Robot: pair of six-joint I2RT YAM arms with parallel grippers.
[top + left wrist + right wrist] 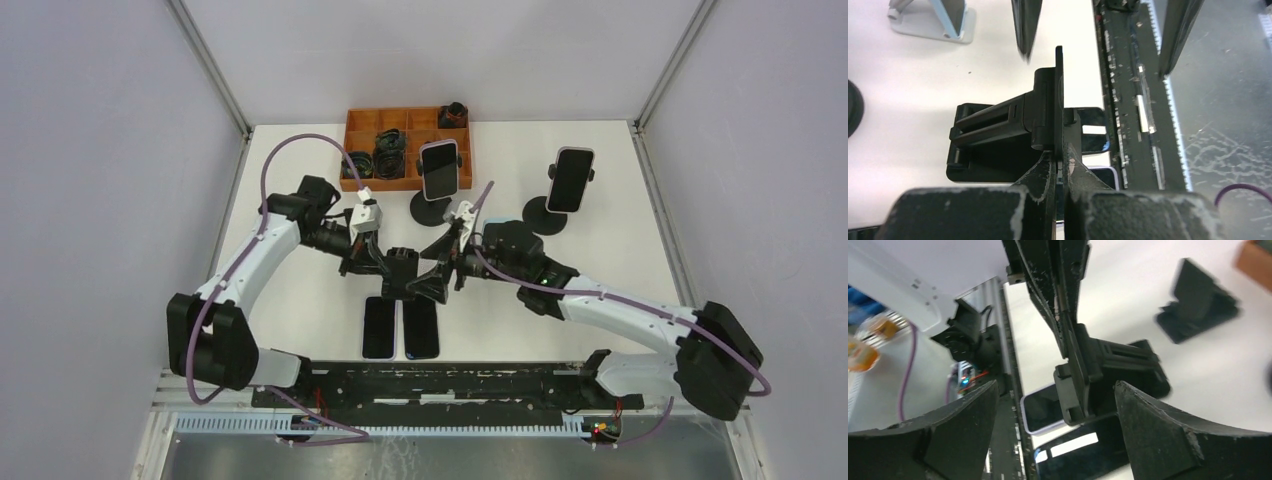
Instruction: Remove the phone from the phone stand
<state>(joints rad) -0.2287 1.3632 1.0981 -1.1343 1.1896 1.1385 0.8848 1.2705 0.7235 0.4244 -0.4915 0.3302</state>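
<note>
An empty black phone stand is held well above the table at the middle. My left gripper is shut on its thin back plate, as the left wrist view shows, where the gripper pinches the stand. My right gripper is open beside the stand; in the right wrist view its gripper straddles the stand without touching it. Two phones lie flat on the table below. Two more phones sit upright on round-based stands at the back.
An orange compartment tray with black parts stands at the back centre. The black rail runs along the near edge, just in front of the flat phones. White walls close in the left, right and back.
</note>
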